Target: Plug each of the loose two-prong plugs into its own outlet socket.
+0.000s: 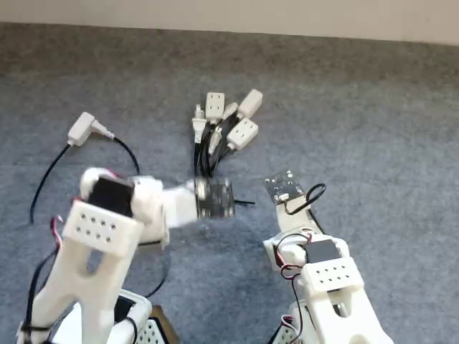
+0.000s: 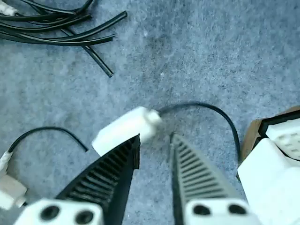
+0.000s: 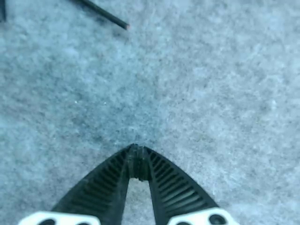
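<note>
Left wrist view: we see the left gripper (image 2: 154, 140) low over the grey table (image 2: 197, 56), its fingers apart by a narrow gap with nothing between them. Just beyond the tip of one finger a white plug (image 2: 126, 129) is tilted above the table, and its black cord (image 2: 206, 107) curves away from its end. We cannot tell whether that finger touches the plug. Farther off lies a bundle of black cords (image 2: 56, 28).

In the right wrist view we see the right gripper (image 3: 137, 157) over the table, fingers together with the tips meeting.

In the high view, beyond both arms, we find a cluster of white plugs and sockets (image 1: 244, 133). A plug (image 1: 81, 129) joined to a socket lies well apart from it, on the left arm's side.
</note>
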Controlling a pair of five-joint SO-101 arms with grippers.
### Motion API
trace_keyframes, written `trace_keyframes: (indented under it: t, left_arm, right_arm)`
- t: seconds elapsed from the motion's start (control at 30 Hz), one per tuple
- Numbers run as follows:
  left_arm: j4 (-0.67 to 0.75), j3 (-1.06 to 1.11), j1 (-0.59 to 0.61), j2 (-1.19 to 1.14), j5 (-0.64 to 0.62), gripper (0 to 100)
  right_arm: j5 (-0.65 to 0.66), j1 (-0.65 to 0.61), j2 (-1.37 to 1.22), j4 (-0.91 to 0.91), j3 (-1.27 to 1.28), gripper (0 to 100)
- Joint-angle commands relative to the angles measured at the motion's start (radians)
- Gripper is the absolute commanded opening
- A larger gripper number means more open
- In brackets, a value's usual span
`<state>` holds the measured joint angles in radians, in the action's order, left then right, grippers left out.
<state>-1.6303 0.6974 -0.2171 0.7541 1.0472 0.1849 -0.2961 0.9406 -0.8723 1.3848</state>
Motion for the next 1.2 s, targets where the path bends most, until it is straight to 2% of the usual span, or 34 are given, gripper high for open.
trace_keyframes:
  t: [0.0,0.1,0.2,0.33,0.43,0.57,0.73,0.87,1.03,1.17]
  left_arm:
    - [0.161,0.208,-0.073,0.073,0.021,6]
    - [0.299,0.318,-0.128,0.076,0.015,6]
    - [0.394,0.375,-0.111,0.076,0.015,6]
    - [0.460,0.346,0.064,0.077,0.021,6]
    - [0.585,0.326,0.225,0.076,0.000,7]
    - [0.775,0.331,0.360,0.074,-0.252,14]
    - [0.789,0.332,0.380,0.073,-0.443,24]
    - [0.783,0.329,0.380,0.071,-0.641,21]
    - [0.763,0.334,0.381,-0.002,-0.756,15]
    - [0.760,0.312,0.380,-0.165,-0.844,16]
  right_arm:
    - [0.012,-0.005,0.015,0.018,-0.002,0.5]
    - [0.012,-0.007,0.015,0.018,-0.002,0.5]
    - [0.012,-0.007,0.015,0.018,-0.002,0.5]
    - [0.012,-0.007,0.015,0.018,-0.002,0.5]
    - [0.012,-0.008,0.015,0.018,-0.002,0.5]
    - [0.012,-0.008,0.015,0.018,-0.002,0.5]
    - [0.012,-0.008,0.015,0.018,-0.002,0.5]
    - [0.012,-0.008,0.015,0.018,-0.002,0.5]
    - [0.012,-0.008,0.015,0.015,-0.002,0.5]
    - [0.012,-0.008,0.015,0.015,-0.002,0.5]
